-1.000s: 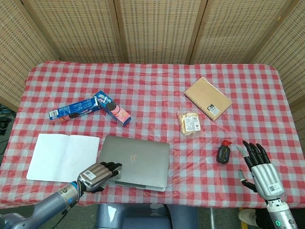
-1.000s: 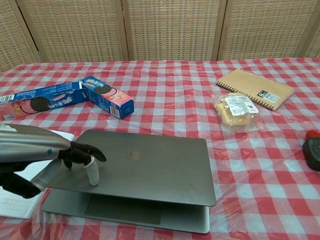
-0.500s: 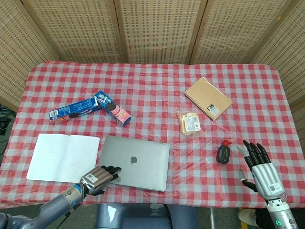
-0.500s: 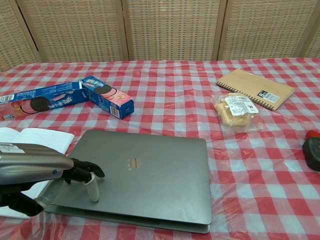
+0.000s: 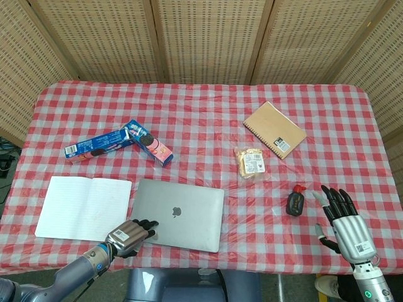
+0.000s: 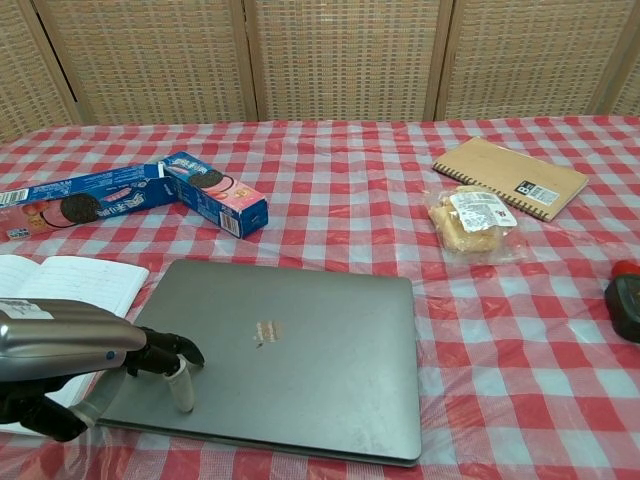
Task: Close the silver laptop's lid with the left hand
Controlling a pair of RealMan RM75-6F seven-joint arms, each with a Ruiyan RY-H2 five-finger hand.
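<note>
The silver laptop (image 6: pixel 275 362) is lying near the front edge of the worktop (image 5: pixel 208 119) with its lid looking fully down, and the left hand (image 6: pixel 85 352) is pressing fingers (image 6: pixel 181 385) on the lid's near-left corner, holding nothing. The closing step is looking finished, so the next move is likely lifting that hand clear. The right hand (image 5: pixel 345 218) is hovering off to the right with fingers spread, while the Oreo boxes (image 6: pixel 135 196) are showing readable branding.

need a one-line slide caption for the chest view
Left hand presses a fingertip on the silver laptop, its lid down flat on the checkered tablecloth.
</note>
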